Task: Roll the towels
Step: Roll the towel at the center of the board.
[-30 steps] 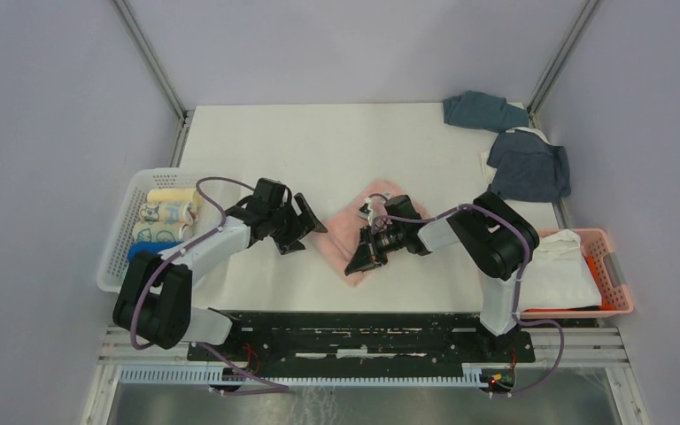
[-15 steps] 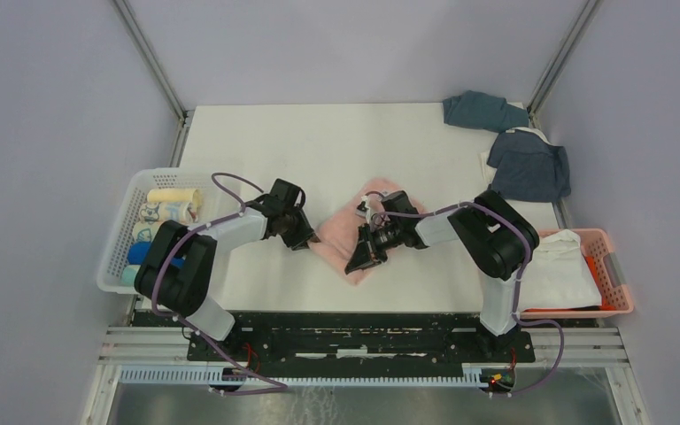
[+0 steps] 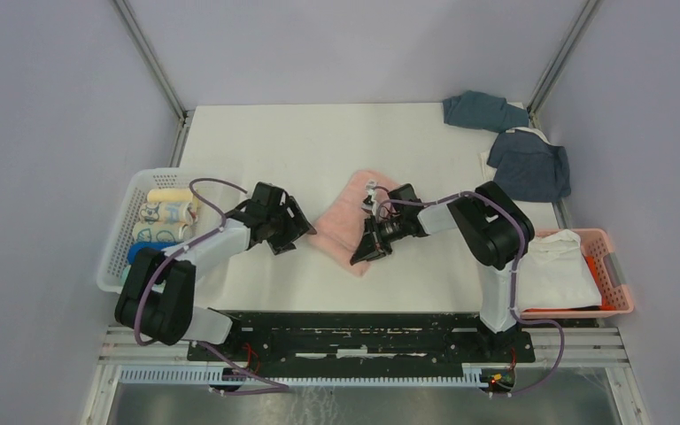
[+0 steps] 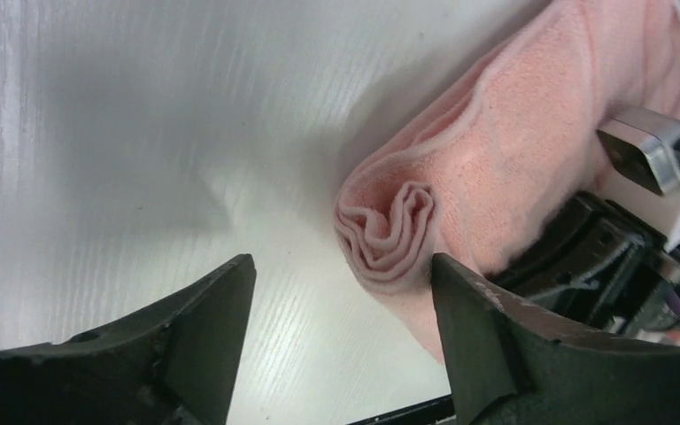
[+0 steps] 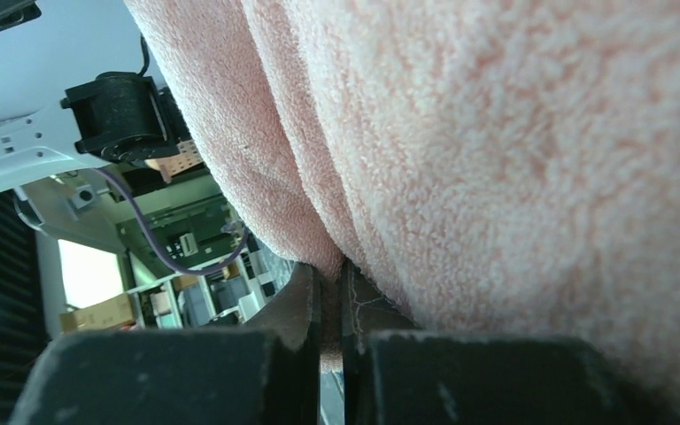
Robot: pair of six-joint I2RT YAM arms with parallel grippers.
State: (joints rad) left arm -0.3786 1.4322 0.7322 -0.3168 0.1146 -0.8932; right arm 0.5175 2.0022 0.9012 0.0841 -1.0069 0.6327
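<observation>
- The pink towel (image 3: 341,221) lay partly rolled near the middle of the counter (image 3: 319,142).
- The left gripper (image 4: 341,279) stood wide open, its fingers apart and facing the rolled end of the towel, holding nothing.
- The right gripper (image 5: 328,297) was closed tightly, with a fold of the towel pinched between its fingers.

left tool (image 4: 340,282) spread wide, right tool (image 5: 328,297) clamped
</observation>
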